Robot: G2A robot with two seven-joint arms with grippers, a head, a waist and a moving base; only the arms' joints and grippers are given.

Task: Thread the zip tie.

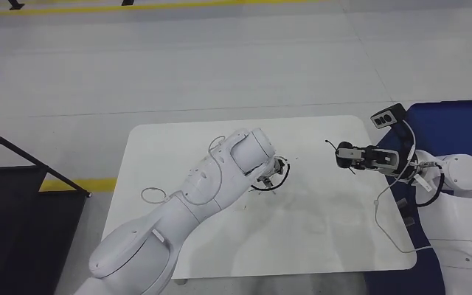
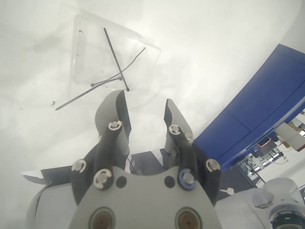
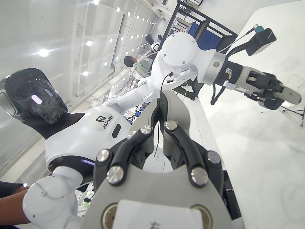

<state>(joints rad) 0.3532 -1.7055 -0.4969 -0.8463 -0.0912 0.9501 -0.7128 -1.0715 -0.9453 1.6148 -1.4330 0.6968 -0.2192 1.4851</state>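
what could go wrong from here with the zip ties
The loose zip ties in the clear tray lie crossed, so the open left gripper may pinch two at once. The held zip tie in the shut right gripper is thin; it might twist or slip.

A pale grey floor (image 1: 221, 59) spreads beyond the white surface (image 1: 324, 236), crossed at its far edge by a yellow line (image 1: 184, 6). Another yellow strip (image 1: 74, 184) lies by a dark, black-framed panel (image 1: 37, 228). A blue panel (image 1: 450, 125) sits just beside the surface's opposite edge. Overhead, round ceiling lights (image 3: 44, 53) shine from a white gridded ceiling (image 3: 59, 20), with a black metal frame (image 3: 205, 22) farther back.
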